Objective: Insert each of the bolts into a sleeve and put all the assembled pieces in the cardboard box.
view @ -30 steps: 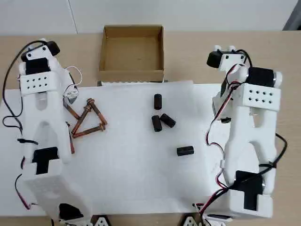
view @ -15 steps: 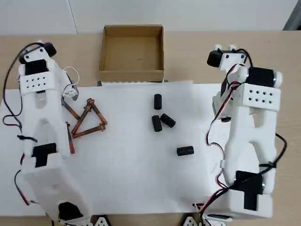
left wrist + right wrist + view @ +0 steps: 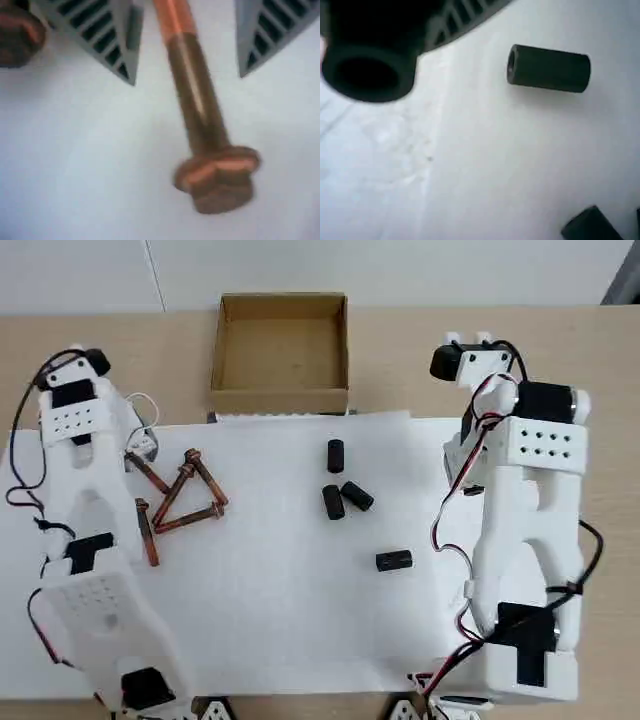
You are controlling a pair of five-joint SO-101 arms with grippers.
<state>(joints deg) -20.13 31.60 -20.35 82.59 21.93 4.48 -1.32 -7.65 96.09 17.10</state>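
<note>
Two ribbed fingers [image 3: 100, 35] of the left gripper [image 3: 187, 77] stand wide apart, holding nothing. A copper-coloured bolt [image 3: 200, 115] lies on the white sheet [image 3: 75, 175], its shank running between them and touching neither, its flanged head just past the tips. Another bolt head [image 3: 17, 35] sits just outside one finger. How far the right gripper [image 3: 420, 30] is open cannot be told. A black sleeve [image 3: 548, 68] lies on its side near it, with a second sleeve [image 3: 590, 225] farther off. The cardboard box [image 3: 283, 390] stands well apart from both grippers.

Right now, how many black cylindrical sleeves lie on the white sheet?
4. One black cylindrical sleeve lies nearest the brown cardboard box, two sleeves side by side centrally, a lone sleeve farthest from it. More may be hidden.
</note>
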